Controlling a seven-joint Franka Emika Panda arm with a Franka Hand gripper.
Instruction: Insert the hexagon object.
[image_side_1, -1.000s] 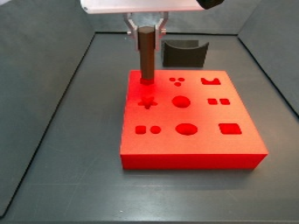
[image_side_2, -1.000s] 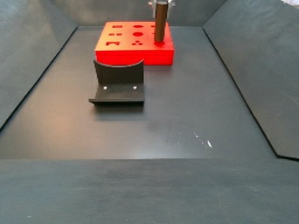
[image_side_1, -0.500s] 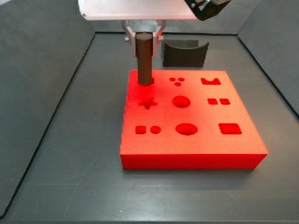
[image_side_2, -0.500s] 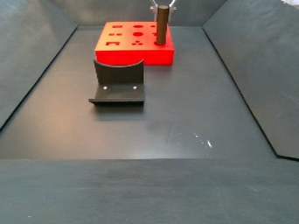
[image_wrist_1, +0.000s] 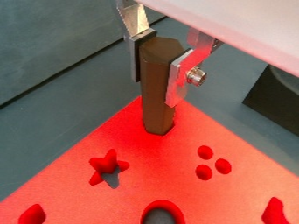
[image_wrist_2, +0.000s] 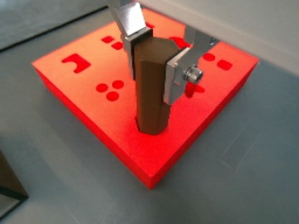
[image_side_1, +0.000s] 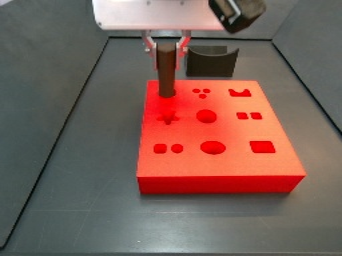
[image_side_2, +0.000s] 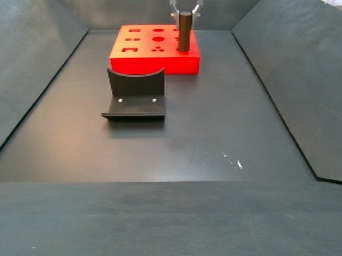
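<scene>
Over the far corner of the red block (image_side_1: 214, 135), the gripper (image_wrist_1: 163, 54) hangs from above, its two silver plate fingers (image_wrist_1: 180, 74) clamped on the upper end of the hexagon object (image_wrist_1: 156, 87). Jaws stand only as wide as the peg, both pads pressed flat against opposite faces in both wrist views; nothing else is held.

The peg is upright, a long brown rod, its lower end down at the block's top surface near that corner. In a wrist view (image_wrist_2: 152, 87) the foot looks seated in a hole close to the block's edge, but whether it has gone in properly or only rests on the rim I cannot tell. In a side view (image_side_1: 166, 68) the peg stands straight at the block's back left corner, the star-shaped hole (image_side_1: 168, 117) just in front of it.

Step in hand, as I judge it: the insertion itself, peg lined up and at the mouth of its hole. Next move likely calls for a straight push down, keeping the peg vertical and its flats matched to the hole, then opening the jaws.

Other holes lie untouched, e.g. the three-dot cluster (image_wrist_1: 211, 163). The fixture (image_side_2: 135, 92) sits on the floor behind the block, apart from the gripper.
</scene>
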